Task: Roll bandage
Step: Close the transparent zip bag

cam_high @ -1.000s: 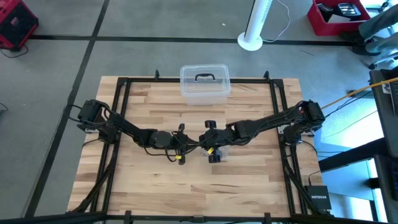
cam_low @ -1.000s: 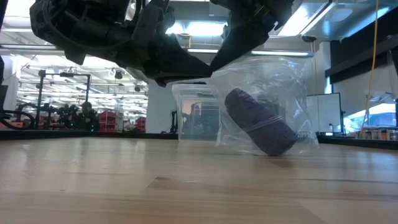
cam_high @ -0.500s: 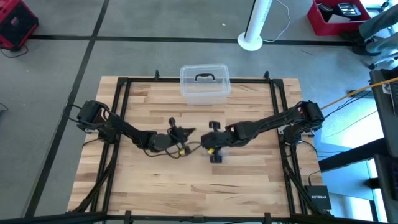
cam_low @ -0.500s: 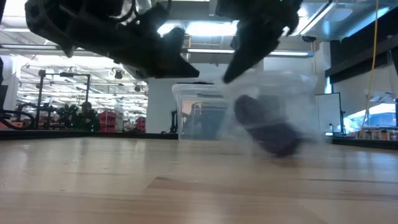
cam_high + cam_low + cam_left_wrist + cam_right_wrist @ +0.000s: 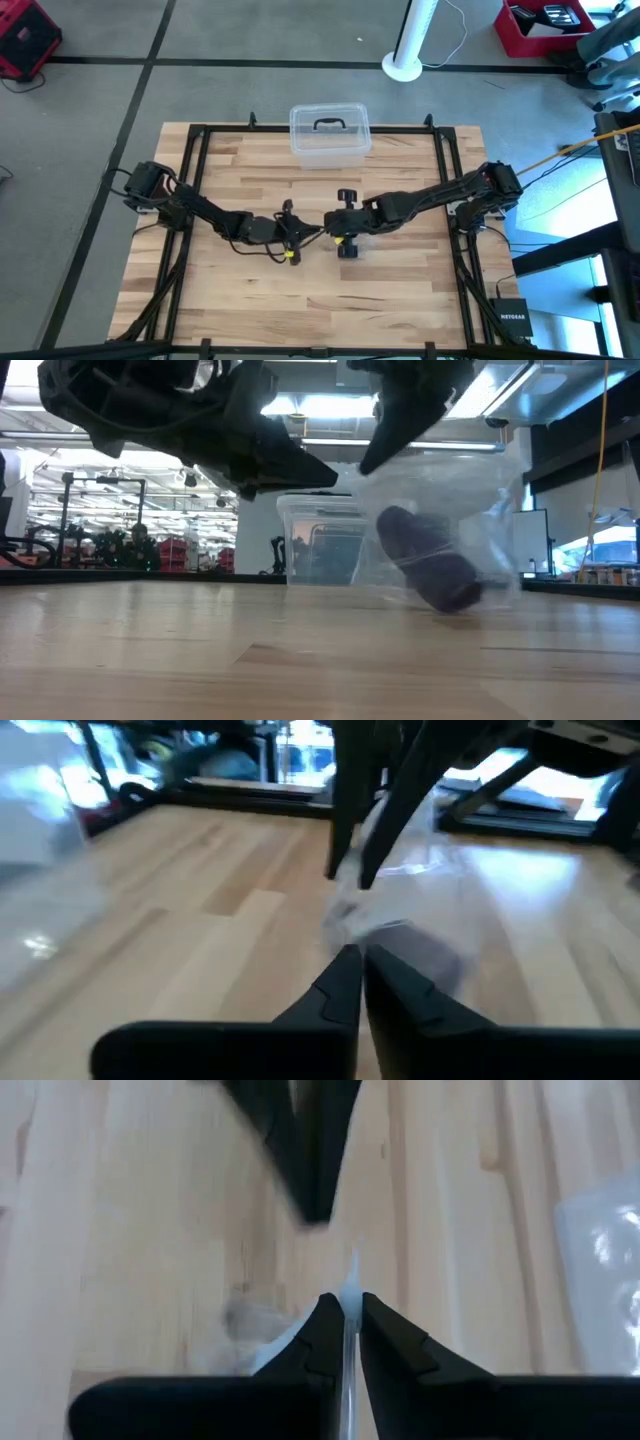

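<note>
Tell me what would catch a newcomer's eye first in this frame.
A clear plastic bag with a dark purple bandage roll inside hangs at the table's middle, its lower end on the wood. The right gripper pinches its top edge, the shut left gripper right beside it. A clear lidded box sits behind.

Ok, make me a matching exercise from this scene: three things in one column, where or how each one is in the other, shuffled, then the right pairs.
Column one:
1. bandage
2. plastic box
3. right claw

Column two:
A. shut on a thin edge of the clear bag
B. a dark purple roll lying inside that bag
C. at the far edge of the table, black handle up

Pairs: 1-B, 2-C, 3-A
</note>
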{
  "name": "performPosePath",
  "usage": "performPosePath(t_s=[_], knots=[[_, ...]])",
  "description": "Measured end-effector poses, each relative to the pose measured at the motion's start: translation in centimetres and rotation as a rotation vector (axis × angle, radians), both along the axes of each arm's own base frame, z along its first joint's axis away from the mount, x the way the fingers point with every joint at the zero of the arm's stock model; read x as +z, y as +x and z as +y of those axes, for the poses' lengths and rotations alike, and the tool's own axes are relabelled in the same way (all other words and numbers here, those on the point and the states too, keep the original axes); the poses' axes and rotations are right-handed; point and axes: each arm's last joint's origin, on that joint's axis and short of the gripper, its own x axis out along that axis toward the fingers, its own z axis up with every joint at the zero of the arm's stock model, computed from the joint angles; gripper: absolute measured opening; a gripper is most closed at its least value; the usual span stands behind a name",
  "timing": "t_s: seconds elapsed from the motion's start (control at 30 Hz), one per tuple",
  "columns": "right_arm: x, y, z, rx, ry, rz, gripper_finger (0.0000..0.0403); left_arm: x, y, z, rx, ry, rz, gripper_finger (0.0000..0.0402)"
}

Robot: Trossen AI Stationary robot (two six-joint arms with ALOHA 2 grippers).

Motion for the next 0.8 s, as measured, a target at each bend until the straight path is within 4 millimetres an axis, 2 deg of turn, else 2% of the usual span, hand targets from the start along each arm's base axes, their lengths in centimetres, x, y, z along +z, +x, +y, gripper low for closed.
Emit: performPosePath(t_s=[0.2, 0.43, 0.6, 0.8], knots=[[1.3, 0.5, 0.1, 0.028, -0.001, -0.040, 0.0032, -0.5, 0.2, 0.4, -0.033, -0.072, 0.008, 0.0074], [1.3, 0.5, 0.2, 0.046, 0.027, -0.040, 0.0032, 0.0, 0.4, 0.6, -0.040, -0.040, -0.041, 0.0145], [1.5, 0.8, 0.3, 0.055, 0.045, -0.069, 0.0032, 0.5, 0.5, 0.7, -0.047, 0.002, -0.079, 0.0161], [1.7, 1.0, 0.4, 0.061, 0.052, -0.102, 0.0032, 0.6, 0.7, 0.8, -0.150, -0.008, -0.085, 0.0156]])
